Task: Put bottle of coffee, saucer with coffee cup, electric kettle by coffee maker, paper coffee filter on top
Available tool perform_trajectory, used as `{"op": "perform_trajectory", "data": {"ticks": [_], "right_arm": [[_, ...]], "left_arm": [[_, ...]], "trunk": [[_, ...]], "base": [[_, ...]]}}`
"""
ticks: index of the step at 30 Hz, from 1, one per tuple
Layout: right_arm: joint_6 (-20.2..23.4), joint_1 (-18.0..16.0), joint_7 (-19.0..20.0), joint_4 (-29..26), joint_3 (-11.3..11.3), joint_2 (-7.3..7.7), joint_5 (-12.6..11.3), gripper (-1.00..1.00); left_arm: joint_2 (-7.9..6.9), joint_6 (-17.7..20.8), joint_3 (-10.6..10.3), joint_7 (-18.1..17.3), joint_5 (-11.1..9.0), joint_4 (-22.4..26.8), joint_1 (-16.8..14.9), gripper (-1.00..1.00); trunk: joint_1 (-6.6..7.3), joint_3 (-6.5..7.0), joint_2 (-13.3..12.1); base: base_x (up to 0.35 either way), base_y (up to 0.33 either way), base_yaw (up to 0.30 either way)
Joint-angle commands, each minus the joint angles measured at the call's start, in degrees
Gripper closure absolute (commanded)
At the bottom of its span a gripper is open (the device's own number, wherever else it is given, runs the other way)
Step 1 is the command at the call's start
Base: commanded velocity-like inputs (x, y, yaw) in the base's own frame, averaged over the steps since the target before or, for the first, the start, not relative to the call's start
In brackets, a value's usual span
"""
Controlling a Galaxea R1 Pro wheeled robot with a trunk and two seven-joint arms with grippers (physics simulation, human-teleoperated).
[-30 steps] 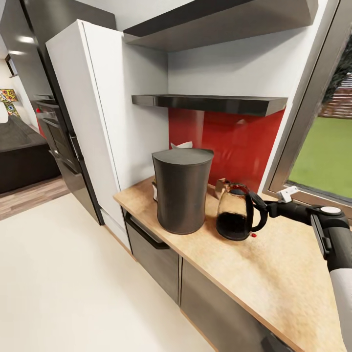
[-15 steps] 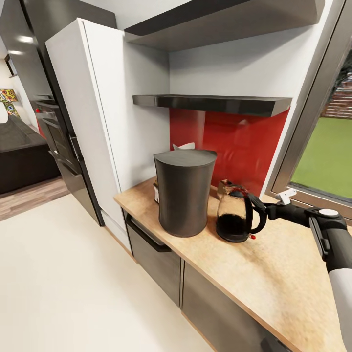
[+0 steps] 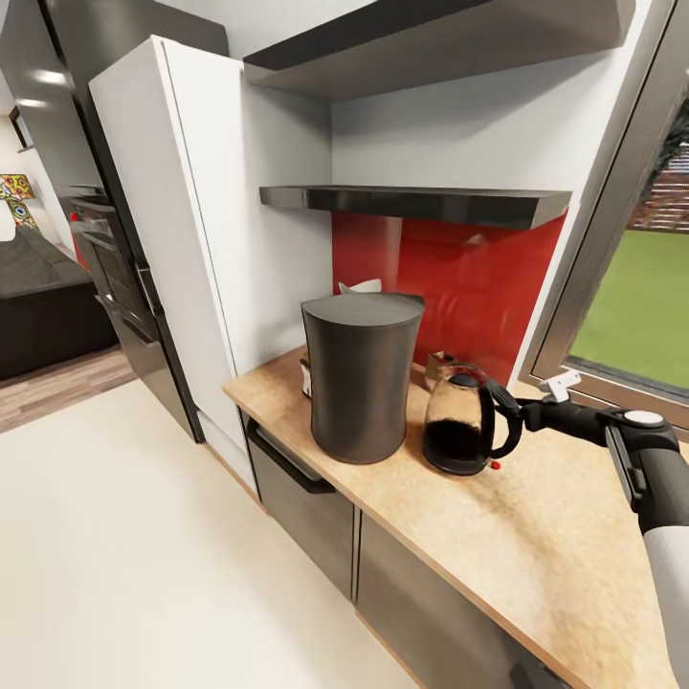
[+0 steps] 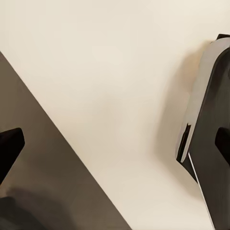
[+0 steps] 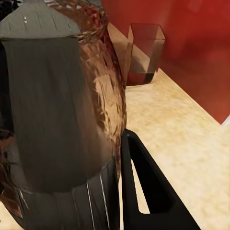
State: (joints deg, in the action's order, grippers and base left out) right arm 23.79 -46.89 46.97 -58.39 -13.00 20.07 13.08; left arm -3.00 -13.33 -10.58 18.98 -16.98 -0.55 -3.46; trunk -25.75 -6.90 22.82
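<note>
The tall dark-grey coffee maker stands on the wood-grain kitchen countertop. A pale crinkled paper coffee filter peeks over the back of its top. Just right of it the glass electric kettle rests on the counter and looms close in the right wrist view. My right gripper is shut on its black loop handle. A small brownish see-through container stands behind the kettle; I cannot tell whether it is the bottle of coffee. My left gripper hangs open over the floor. The black kitchen shelf looks bare.
Something small and white pokes out at the coffee maker's left side. A tall white cabinet bounds the counter's left end, with a dark oven column beyond. A window frame closes off the right. Cream floor lies in front.
The kettle, held by my right gripper, has shifted slightly left, closer to the coffee maker, and has barely moved in the last half second. The view also shifted a little.
</note>
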Motion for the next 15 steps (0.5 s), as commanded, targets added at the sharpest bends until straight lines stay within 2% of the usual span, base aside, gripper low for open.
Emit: {"op": "perform_trajectory", "data": {"ticks": [1,8,15], "right_arm": [[0.5,0.0,0.5,0.3,-0.1,-0.03,0.3,1.0],[0.3,0.0,0.4,1.2,-0.1,-0.03,0.3,1.0],[-2.9,0.0,0.0,3.5,-0.1,-0.49,0.2,1.0]], "left_arm": [[0.01,-0.2,-0.5,0.1,-0.5,-0.1,-0.1,-1.0],[0.01,-0.2,-0.5,0.1,-0.5,-0.1,-0.1,-1.0],[0.01,-0.2,-0.5,0.1,-0.5,-0.1,-0.1,-1.0]], "trunk": [[-0.04,-0.13,0.1],[-0.04,-0.13,0.1],[-0.04,-0.13,0.1]], "base": [[0.0,0.0,0.0],[0.0,0.0,0.0],[0.0,0.0,0.0]]}}
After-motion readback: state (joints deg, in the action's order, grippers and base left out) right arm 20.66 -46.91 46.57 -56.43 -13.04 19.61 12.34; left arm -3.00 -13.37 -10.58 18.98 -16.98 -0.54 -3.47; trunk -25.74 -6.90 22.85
